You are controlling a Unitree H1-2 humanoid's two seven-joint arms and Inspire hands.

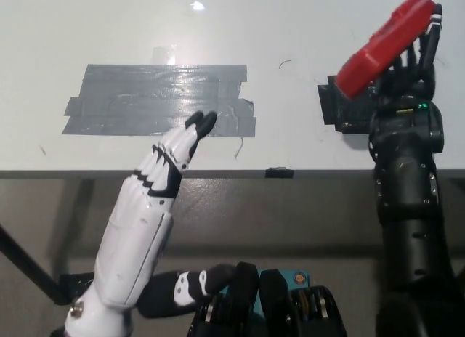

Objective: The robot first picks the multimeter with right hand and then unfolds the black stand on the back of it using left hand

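Fingers of right hand grip red multimeter; left hand flat, empty.

Black right hand grips the red multimeter; white left hand hangs open, well apart.

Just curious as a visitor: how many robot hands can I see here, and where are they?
2. The white left hand is at lower left, open, by the table edge. The black right hand is at upper right, holding the red multimeter.
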